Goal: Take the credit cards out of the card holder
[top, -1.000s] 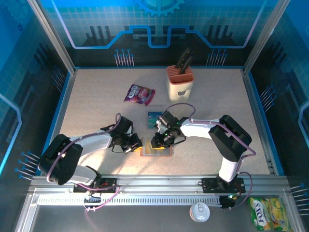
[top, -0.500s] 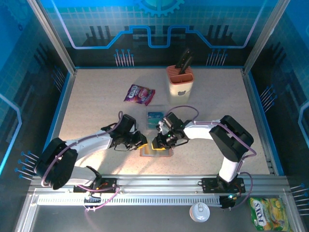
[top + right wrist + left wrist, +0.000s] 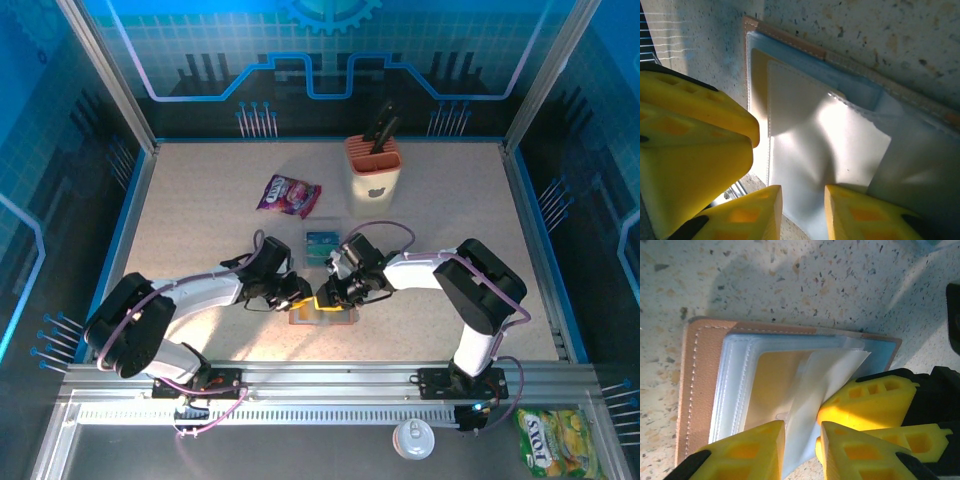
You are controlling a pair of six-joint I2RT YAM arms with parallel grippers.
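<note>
Two arms crowd one card holder (image 3: 700,370) | left gripper (image 3: 801,432), right gripper (image 3: 803,197): jaws narrowly parted astride clear sleeve (image 3: 840,145) | card holder at table's (image 3: 200,200) six o'clock, credit cards (image 3: 320,243) at its twelve | risk: fingers clash; pinched sleeve drags card holder up.

Purple snack packet (image 3: 288,195) near knife block (image 3: 374,170)
</note>
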